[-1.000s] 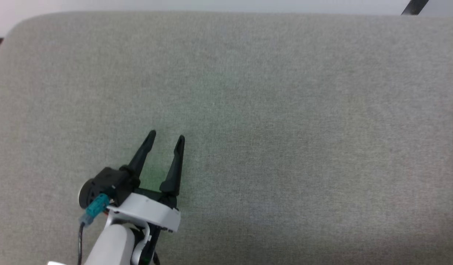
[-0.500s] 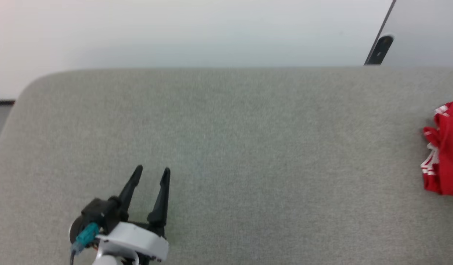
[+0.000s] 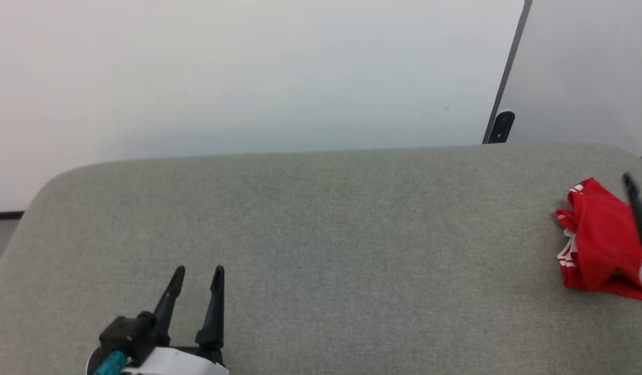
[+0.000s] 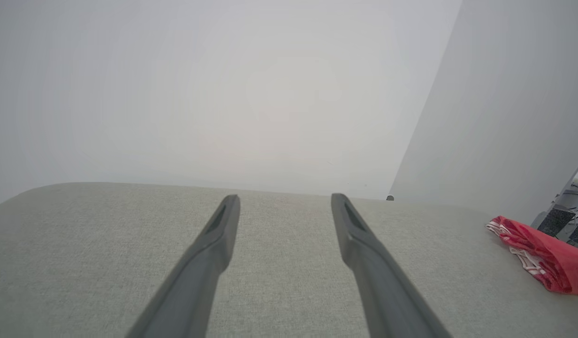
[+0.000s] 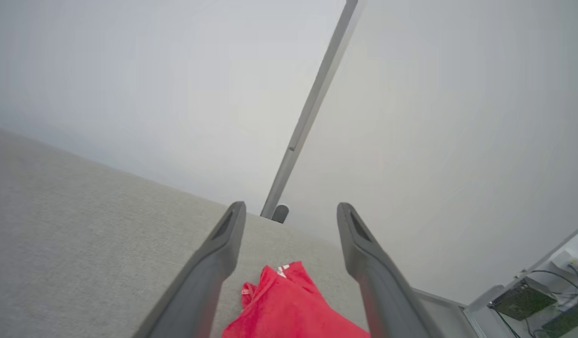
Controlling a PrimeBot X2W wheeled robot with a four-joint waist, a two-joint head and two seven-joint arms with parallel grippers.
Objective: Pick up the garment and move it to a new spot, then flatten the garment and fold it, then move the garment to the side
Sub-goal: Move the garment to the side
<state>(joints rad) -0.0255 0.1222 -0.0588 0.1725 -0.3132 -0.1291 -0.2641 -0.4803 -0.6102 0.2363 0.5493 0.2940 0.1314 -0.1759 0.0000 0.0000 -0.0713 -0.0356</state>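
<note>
No print can be read on the garment (image 3: 597, 245).

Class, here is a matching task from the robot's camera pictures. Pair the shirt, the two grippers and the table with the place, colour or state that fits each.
Column one:
1. shirt
2. left gripper
3. right gripper
4. table

Column two:
A. open, fingers well above the red cloth
B. grey, fabric-covered
C. red, crumpled near the right edge
D. open, over bare surface at the lower left

Pairs: 1-C, 2-D, 3-A, 4-B
</note>
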